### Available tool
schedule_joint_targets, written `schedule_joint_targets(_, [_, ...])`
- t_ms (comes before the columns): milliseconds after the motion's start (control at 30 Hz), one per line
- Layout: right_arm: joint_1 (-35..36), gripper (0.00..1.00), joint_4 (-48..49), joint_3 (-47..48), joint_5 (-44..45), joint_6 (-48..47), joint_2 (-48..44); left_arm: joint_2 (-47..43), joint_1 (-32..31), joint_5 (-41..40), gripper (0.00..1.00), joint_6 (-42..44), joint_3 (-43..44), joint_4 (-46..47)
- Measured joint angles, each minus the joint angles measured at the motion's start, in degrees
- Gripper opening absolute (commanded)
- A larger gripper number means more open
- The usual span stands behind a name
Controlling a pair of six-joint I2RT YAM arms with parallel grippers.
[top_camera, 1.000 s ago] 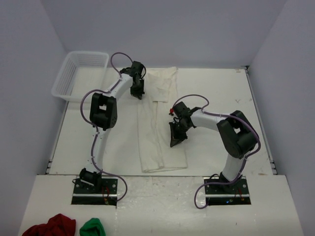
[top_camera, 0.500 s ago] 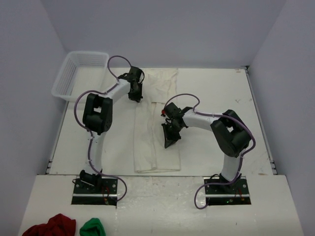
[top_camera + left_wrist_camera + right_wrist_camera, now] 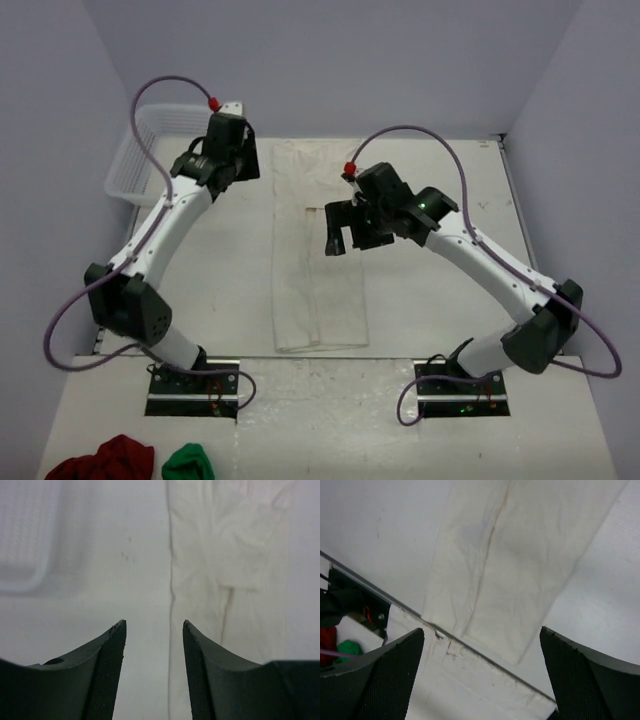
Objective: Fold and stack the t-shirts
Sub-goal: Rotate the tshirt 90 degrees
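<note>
The t-shirt, a long folded strip, lies flat in the middle of the desk. The jaws of the left arm stand part open and the jaws of the right arm wide, both empty. Being light, limp cotton, it probably wants pinching through all layers at one end's two corners.

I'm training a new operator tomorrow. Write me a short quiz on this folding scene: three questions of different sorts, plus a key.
1. True or false: the t-shirt lies on the table as a long narrow strip.
2. Where is the basket? A) far left corner B) near right corner C) on top of the t-shirt
3. Fill in: the right gripper is open and holds ____.
Key: 1 true; 2 A; 3 nothing.
</note>
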Motion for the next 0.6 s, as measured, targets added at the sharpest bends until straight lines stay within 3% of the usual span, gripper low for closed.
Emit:
schedule_joint_targets(167, [-4.5, 0.99, -2.6, -14.1, -3.3, 3.5, -16.8, -20.8, -0.5, 13.6, 0.52, -6.6, -27.5, 0.5])
schedule_joint_targets(300, [-8.9, 0.99, -2.7, -27.1, -8.2, 6.4, -22.1, -30.9, -2.7, 23.7, 0.52, -10.6, -46.0, -3.6])
schedule_joint_targets(533, [-10.0, 0.99, 8.1, -43.8, -18.8, 12.9, -20.8, -39.3, -2.9, 34.0, 0.54, -12.4, -54.3, -2.5])
schedule_joint_targets(600, [-11.4, 0.93, 12.4, -48.3, -21.7, 14.8, -20.7, -39.0, -2.9, 37.2, 0.54, -12.3, -57.1, -0.7])
